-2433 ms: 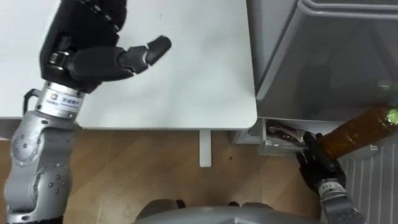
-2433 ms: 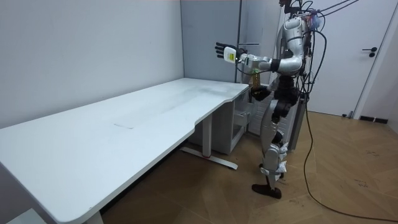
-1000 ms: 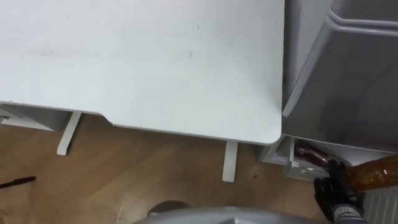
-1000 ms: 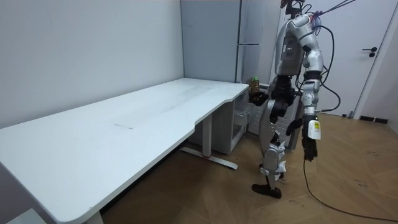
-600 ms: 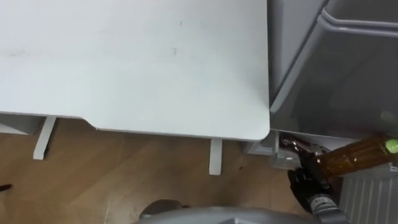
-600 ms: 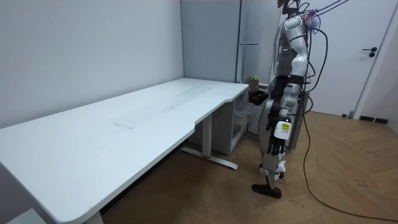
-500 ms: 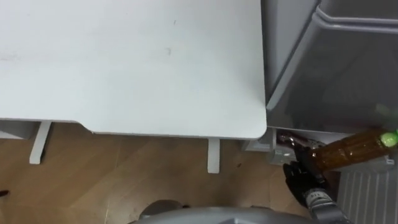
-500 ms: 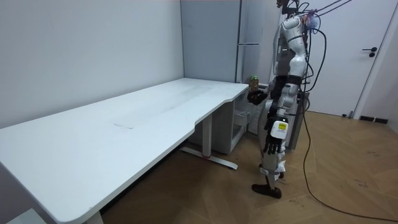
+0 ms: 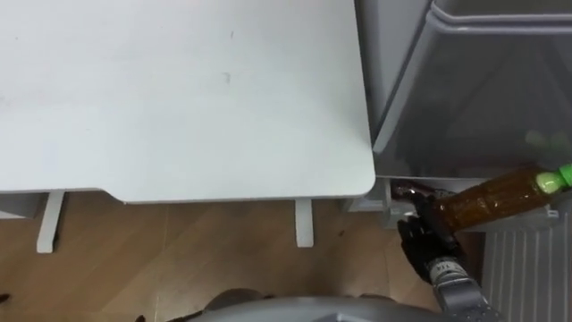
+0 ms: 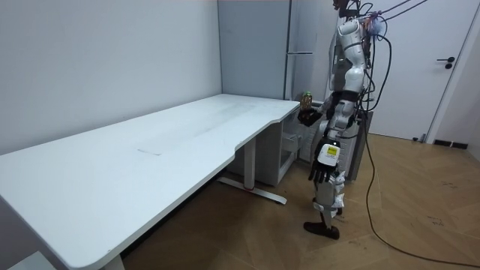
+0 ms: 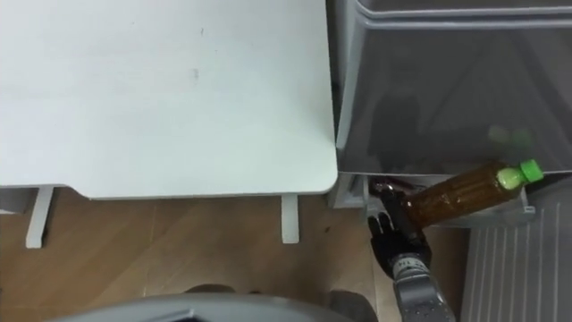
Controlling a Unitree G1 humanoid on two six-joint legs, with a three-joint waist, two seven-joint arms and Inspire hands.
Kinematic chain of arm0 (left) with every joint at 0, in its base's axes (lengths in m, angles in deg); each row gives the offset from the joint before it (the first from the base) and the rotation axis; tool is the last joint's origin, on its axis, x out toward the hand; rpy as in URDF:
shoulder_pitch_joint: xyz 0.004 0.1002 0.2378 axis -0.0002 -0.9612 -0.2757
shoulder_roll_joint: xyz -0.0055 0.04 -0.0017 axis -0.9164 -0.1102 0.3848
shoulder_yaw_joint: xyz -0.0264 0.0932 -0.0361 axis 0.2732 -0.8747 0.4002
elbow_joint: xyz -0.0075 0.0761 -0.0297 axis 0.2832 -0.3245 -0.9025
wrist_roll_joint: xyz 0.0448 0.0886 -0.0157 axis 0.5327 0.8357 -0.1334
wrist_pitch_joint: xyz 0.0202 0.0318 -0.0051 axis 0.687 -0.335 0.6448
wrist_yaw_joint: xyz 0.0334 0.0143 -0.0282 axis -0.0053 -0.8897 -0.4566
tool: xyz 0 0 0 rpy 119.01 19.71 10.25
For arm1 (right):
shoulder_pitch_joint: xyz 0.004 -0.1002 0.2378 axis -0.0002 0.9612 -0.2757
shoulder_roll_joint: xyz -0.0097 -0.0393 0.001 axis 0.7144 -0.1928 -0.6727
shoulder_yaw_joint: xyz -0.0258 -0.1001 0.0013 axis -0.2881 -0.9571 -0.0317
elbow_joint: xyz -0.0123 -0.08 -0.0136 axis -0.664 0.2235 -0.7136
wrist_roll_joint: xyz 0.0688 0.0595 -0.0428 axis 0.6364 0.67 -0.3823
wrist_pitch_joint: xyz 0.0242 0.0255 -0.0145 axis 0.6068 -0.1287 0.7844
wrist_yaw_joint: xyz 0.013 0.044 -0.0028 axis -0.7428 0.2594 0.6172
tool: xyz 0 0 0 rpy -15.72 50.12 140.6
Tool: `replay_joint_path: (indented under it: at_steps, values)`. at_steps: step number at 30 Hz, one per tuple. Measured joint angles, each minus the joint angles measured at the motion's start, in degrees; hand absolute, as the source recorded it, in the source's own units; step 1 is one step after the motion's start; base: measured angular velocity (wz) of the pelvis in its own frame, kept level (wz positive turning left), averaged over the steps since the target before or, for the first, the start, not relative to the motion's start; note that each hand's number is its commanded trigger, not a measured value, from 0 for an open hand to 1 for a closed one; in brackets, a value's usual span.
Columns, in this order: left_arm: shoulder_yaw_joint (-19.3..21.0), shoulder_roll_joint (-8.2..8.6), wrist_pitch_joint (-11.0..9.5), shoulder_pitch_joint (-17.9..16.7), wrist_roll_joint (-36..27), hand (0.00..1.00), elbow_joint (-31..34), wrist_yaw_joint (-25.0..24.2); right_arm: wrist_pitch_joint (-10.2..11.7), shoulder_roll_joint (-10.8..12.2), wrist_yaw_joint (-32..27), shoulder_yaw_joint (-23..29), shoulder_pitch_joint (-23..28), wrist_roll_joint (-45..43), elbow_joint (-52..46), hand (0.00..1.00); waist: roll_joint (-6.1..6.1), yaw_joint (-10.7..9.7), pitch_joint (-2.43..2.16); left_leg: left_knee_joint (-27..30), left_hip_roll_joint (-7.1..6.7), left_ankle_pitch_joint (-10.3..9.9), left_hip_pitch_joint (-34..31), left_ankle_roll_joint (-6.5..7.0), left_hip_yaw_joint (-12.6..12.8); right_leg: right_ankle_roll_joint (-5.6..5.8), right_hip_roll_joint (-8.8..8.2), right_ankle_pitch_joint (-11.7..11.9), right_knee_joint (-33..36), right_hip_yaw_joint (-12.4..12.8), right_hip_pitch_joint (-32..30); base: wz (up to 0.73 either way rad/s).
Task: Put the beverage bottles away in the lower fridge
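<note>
Bottle (image 9: 496, 197) is gripped in your right hand (image 9: 427, 241), fingers curled round its base. It is held tilted before the fridge (image 9: 483, 89), beside the desk (image 9: 179, 89) corner. It is not yet stowed; the lower placement remains.

Bottle: smooth clear plastic, amber liquid, green cap. Fridge: flat grey panels.

Left hand (image 10: 319, 174) hangs, seemingly relaxed.

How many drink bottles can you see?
1. The brown bottle with a green cap is held in the robot's right hand, in front of the grey fridge. More may be hidden inside the fridge.
</note>
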Motion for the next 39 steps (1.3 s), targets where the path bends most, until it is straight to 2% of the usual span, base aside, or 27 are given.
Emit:
replay_joint_path:
  at_steps: [2, 6, 8, 10, 11, 13, 16, 20, 23, 28, 32, 35, 39]
  values:
    - [-0.38, -0.03, -0.03, 0.7, -0.06, 0.0, -0.16, -0.18, 0.0, 0.09, -0.29, 0.02, -0.63, -0.03, 0.0, 1.0, 0.44, -0.47, 0.19, 0.02, -0.01, -0.03, -0.3, 0.06, 0.02, 0.05, 0.0, 0.05, 0.05, 0.07, -0.06, 0.0]
    - [-0.37, -0.02, -0.5, 1.39, 1.22, 0.0, 0.02, -1.86, 0.11, 0.08, -1.3, 0.61, -2.22, -0.3, 0.28, 1.0, 1.2, -0.72, 0.11, 0.82, -0.01, -0.05, -2.47, 0.12, 0.59, -0.04, -0.15, 0.11, 1.96, 0.79, -3.04, -0.12]
    - [-0.41, -0.02, -0.72, 2.02, 1.3, 0.0, 0.06, -2.56, 0.72, 0.05, -1.87, 0.72, -2.78, -0.28, 0.29, 1.0, 1.45, -0.78, 0.4, 1.65, -0.03, -0.05, -3.71, 0.12, 0.67, -0.06, -0.33, 0.1, 3.01, 0.96, -4.44, -0.06]
    - [-0.8, -0.05, -1.21, 2.5, 1.19, 0.0, 0.02, -2.73, 1.1, 0.05, -2.24, 0.7, -3.78, -0.32, 0.39, 1.0, 1.68, -0.84, 0.44, 2.3, 0.0, -0.05, -5.29, 0.12, 0.97, -0.17, -0.43, 0.13, 3.84, 1.2, -6.19, -0.08]
    - [-0.92, -0.06, -1.51, 2.47, 1.15, 0.0, -0.02, -2.83, 1.09, 0.04, -2.34, 0.7, -4.92, -0.34, 1.15, 1.0, 1.49, -0.91, 0.67, 2.36, 0.01, -0.05, -5.94, 0.13, 1.42, -0.21, -0.43, 0.13, 4.54, 1.7, -7.35, -0.14]
    - [-1.74, -0.3, -1.55, 2.46, 1.17, 0.0, -0.02, -2.89, 1.1, -0.18, -2.54, 0.73, -6.9, -0.35, 2.68, 1.0, 1.48, -1.38, 0.79, 3.4, 0.0, -0.07, -7.5, 0.16, 1.83, -0.3, -0.63, 0.13, 5.33, 2.1, -9.05, -0.1]
    - [-2.88, -0.64, -1.65, 2.57, 1.13, 0.0, 0.01, -3.02, 1.1, -0.38, -2.68, 1.47, -8.7, -0.34, 3.0, 1.0, 1.65, -1.99, 0.72, 5.5, 0.01, -0.48, -10.74, 0.83, 2.16, -0.39, -1.06, 0.04, 6.94, 2.23, -12.39, -0.04]
    - [-2.94, -0.64, -1.66, 4.29, 1.41, 0.0, -0.4, -3.0, 1.12, -0.64, -4.61, 5.27, -12.83, -0.31, 6.23, 1.0, 1.5, -2.34, 0.91, 8.26, -0.19, -0.84, -15.32, 1.46, 2.3, -0.34, -1.7, 0.01, 9.64, 3.01, -17.0, 0.0]
    - [-2.94, -0.66, -1.66, 4.88, 1.3, 0.0, -0.35, -2.93, 1.37, -0.84, -5.62, 7.66, -13.65, -0.09, 6.61, 1.0, 1.46, -2.31, 0.92, 9.29, -0.21, -0.91, -17.34, 1.69, 2.54, -0.25, -1.97, 0.03, 10.72, 3.21, -19.12, -0.03]
    - [-4.31, -0.8, -1.9, 5.3, 0.95, 0.0, -0.4, -1.81, 1.83, -1.19, -7.72, 7.67, -16.09, 0.09, 8.06, 1.0, 1.21, -2.26, 1.04, 11.2, -0.06, -1.17, -20.84, 2.09, 4.01, -0.4, -2.12, 0.12, 13.18, 4.27, -23.48, -0.1]
    - [-5.25, -1.34, -2.0, 7.42, 0.97, 0.0, -0.65, -0.75, 1.7, -1.24, -9.73, 7.76, -19.88, -0.12, 12.12, 1.0, 0.57, -2.16, 1.42, 13.21, 0.01, -1.32, -23.94, 2.3, 4.61, -0.46, -2.16, 0.0, 15.32, 5.32, -26.99, -0.03]
    - [-5.43, -1.32, -2.08, 7.95, 1.08, 0.0, -0.49, 0.18, 1.63, -1.35, -11.05, 7.92, -21.6, -0.17, 12.12, 1.0, 0.36, -2.21, 1.53, 14.79, 0.11, -1.56, -26.41, 2.6, 4.8, -0.52, -2.28, 0.05, 16.56, 5.63, -29.48, -0.05]
    - [-5.44, -1.3, -2.03, 8.61, 1.2, 0.0, -0.17, 0.25, 1.62, -2.61, -11.41, 8.36, -23.2, -0.01, 12.1, 1.0, 0.27, -2.14, 1.6, 15.93, 0.08, -1.64, -29.3, 2.78, 4.19, -0.56, -2.95, 0.26, 17.47, 5.3, -31.96, 0.06]
